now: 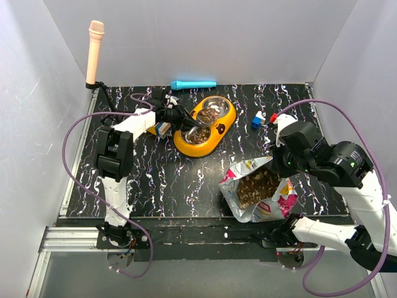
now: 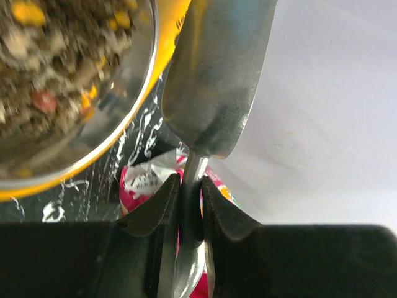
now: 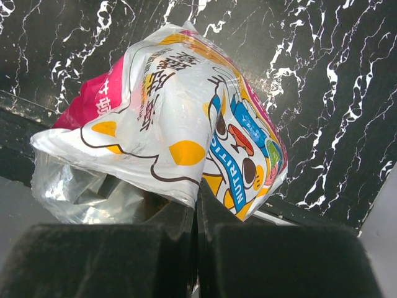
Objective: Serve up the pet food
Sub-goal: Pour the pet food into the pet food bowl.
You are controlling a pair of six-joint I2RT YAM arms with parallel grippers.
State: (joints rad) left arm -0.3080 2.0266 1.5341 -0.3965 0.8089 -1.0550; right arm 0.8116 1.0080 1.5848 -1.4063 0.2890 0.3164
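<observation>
Pet food fills the near steel cup of the yellow double bowl (image 1: pixel 228 121). More pet food (image 1: pixel 257 185) shows inside the open foil bag (image 1: pixel 273 205) at the front right. My left gripper (image 1: pixel 175 115) hovers at the bowl's left side, shut on the handle of a metal spoon (image 2: pixel 214 81). The spoon's head is in the air over the bowl. The spoon's head carries pet food. My right gripper (image 3: pixel 197 202) is shut on the top edge of the bag (image 3: pixel 173 118), holding its mouth up.
A beige microphone-shaped prop (image 1: pixel 95 53) stands at the back left corner. A blue tube (image 1: pixel 193 84) lies along the back wall. Small blue-and-white (image 1: pixel 257 120) and red (image 1: pixel 273 117) pieces sit right of the bowl. A blue-white block (image 1: pixel 162 129) lies under my left wrist.
</observation>
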